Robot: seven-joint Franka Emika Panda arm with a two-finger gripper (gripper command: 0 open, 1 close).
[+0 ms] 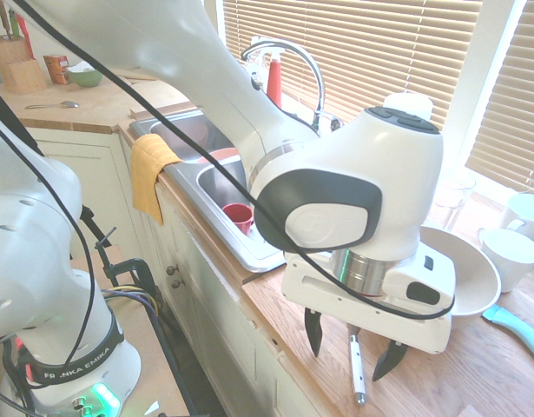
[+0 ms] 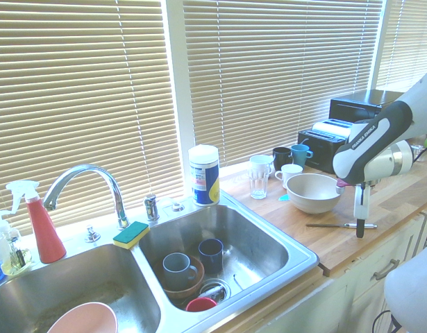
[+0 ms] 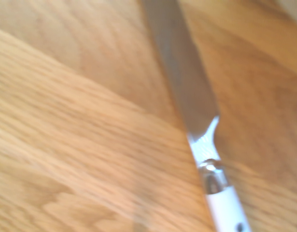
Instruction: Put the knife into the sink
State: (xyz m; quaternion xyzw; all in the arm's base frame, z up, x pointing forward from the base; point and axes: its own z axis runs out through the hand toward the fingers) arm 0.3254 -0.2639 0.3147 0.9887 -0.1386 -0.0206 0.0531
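Pincer (image 1: 355,343) sits low over the wooden tabletop (image 1: 475,373) at lower right of the first exterior view, its two dark fingers spread wide with nothing between them but air. The knife (image 1: 357,367) lies flat on the tabletop directly under the gap, white handle pointing toward the lower edge of the frame; whether the fingertips touch the wood is unclear.

Second exterior view: knife (image 2: 340,225) lies at right of centre, just in front of the white bowl (image 2: 312,192), well apart from the sink (image 2: 269,239), which fills the lower left. The near basin holds mugs and a red cup.

Wrist view: blurred; the blade runs down from the top centre to the white handle at the bottom edge, knife (image 3: 196,121) flat on wood grain.
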